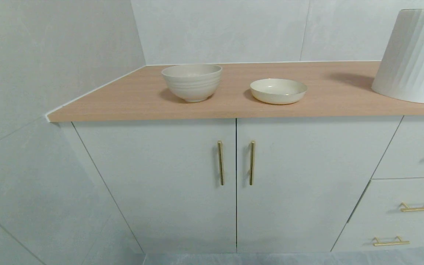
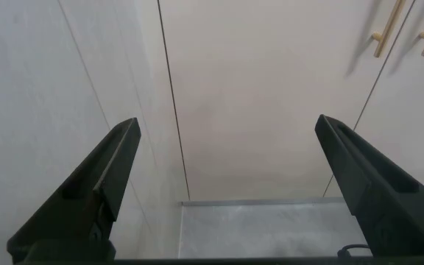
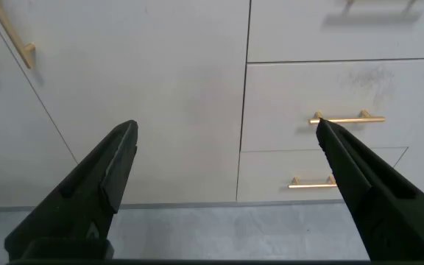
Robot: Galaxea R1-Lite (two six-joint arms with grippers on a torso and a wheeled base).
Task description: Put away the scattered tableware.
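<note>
A deep beige ribbed bowl (image 1: 192,81) stands on the wooden countertop (image 1: 344,99), left of centre. To its right rests a shallow cream dish (image 1: 278,90). Below them are two shut white cabinet doors with gold handles (image 1: 220,162) side by side. My left gripper (image 2: 227,132) is open, held low in front of the left cabinet door (image 2: 271,96) near the floor. My right gripper (image 3: 227,132) is open too, low before the right cabinet door (image 3: 138,88) and the drawers (image 3: 344,103). Neither holds anything.
A tall white fluted container (image 1: 414,55) stands at the countertop's right end. Drawers with gold handles (image 1: 421,208) sit right of the cabinet doors. A tiled wall (image 1: 31,92) closes off the left side. Grey floor (image 2: 271,232) runs along the cabinet base.
</note>
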